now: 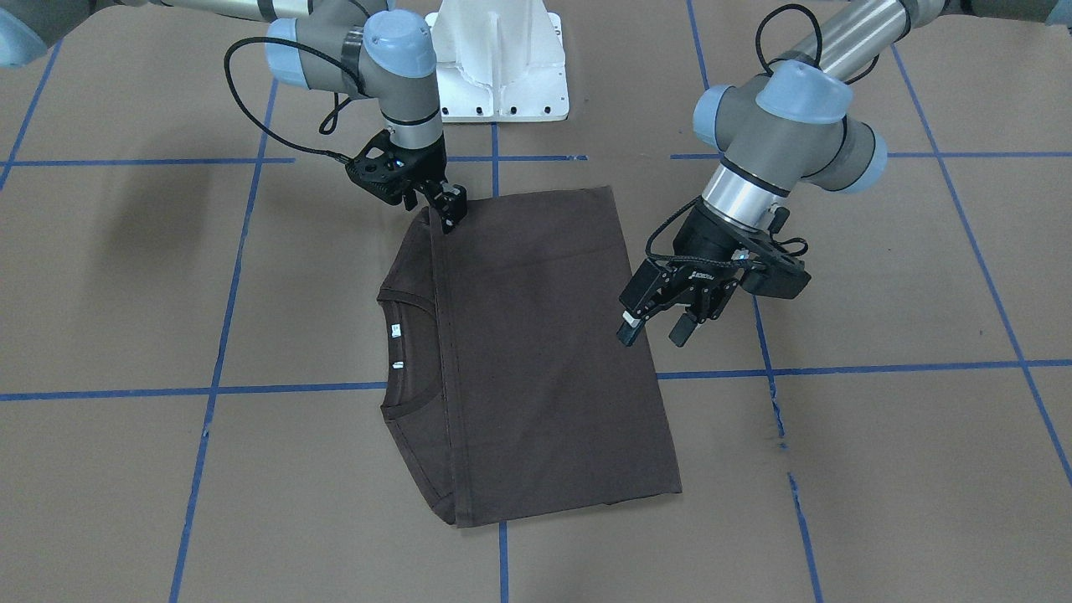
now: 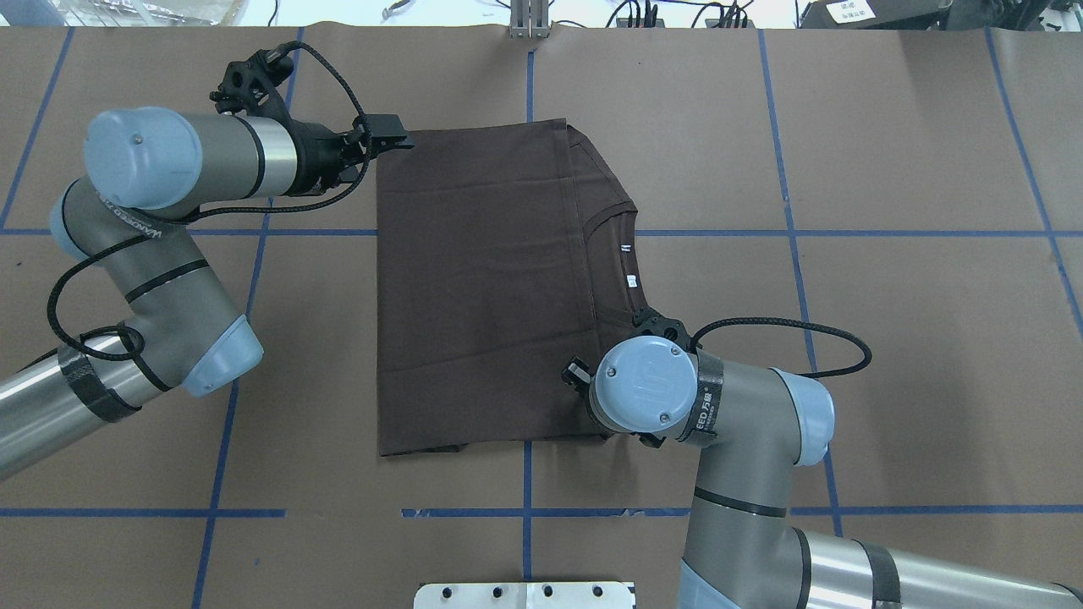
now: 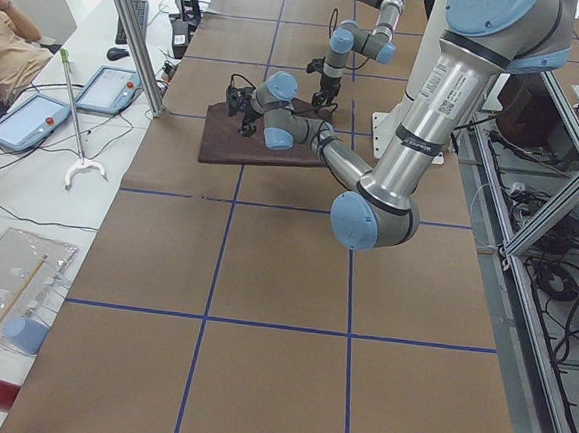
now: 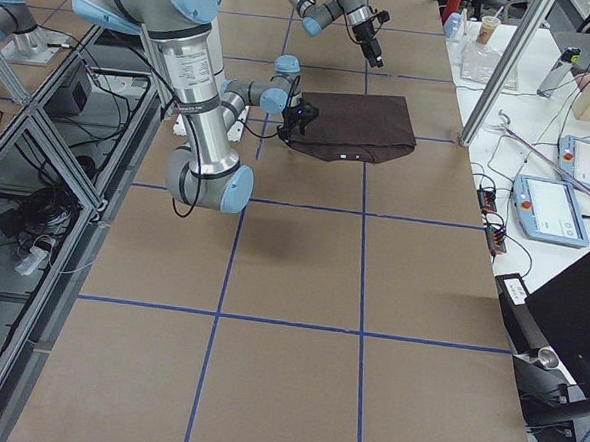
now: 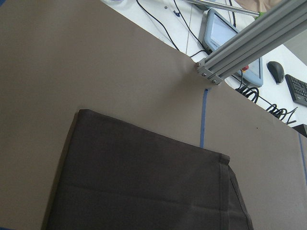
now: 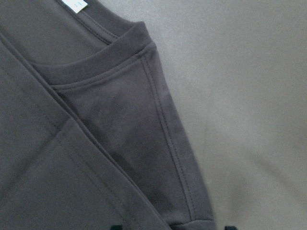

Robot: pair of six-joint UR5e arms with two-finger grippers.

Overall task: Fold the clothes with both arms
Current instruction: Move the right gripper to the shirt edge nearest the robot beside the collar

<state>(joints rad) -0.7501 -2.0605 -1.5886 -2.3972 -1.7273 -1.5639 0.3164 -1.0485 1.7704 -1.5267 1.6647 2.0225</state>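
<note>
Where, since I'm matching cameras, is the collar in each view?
Front-facing: collar at left edge of shirt.
Overhead: right edge.
Exterior left: too small to tell.
Exterior right: near edge.
Left wrist: not in view.
Right wrist: upper middle.
Landmark: white labels inside it.

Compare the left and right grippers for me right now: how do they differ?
The left gripper hangs raised and tilted by the T-shirt edge away from the collar; the right gripper points straight down, low over a collar-end corner. The left gripper's fingers spread plainly; the right gripper's barely show at its wrist view's bottom edge, apart. Shared: both look open, holding no cloth.
</note>
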